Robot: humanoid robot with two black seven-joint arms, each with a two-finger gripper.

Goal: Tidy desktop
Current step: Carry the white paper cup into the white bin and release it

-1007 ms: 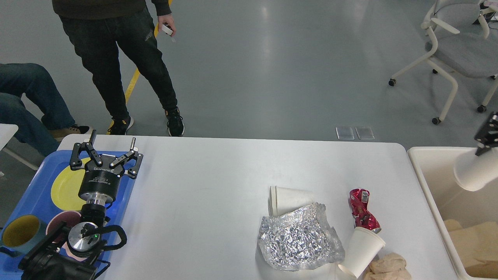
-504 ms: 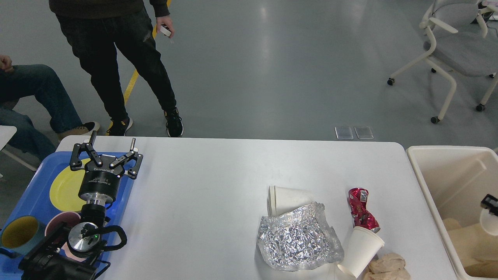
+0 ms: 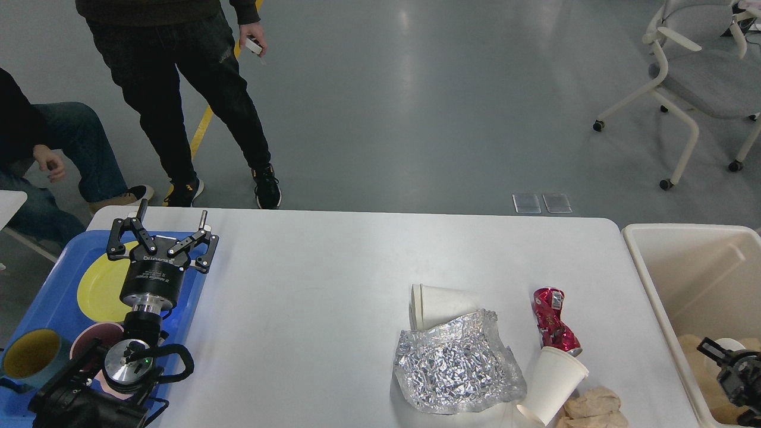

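White tabletop [image 3: 333, 285] trash sits by its near right corner: foil [image 3: 458, 365], cups, red can [image 3: 553, 321]. Right pincer [image 3: 728, 371], down in the bin [image 3: 654, 273], is nearer, grip state unclear; left pincer [image 3: 160, 241] spread wide over the tray [image 3: 35, 309].

We are in what looks like a lab or test space in an office building: a bare, glossy grey floor [image 3: 416, 107] with a yellow line [image 3: 203, 128], a wheeled office chair [image 3: 695, 77], and two onlookers, one standing [image 3: 178, 89] and one seated [image 3: 53, 148], by our white desktop [image 3: 333, 279].
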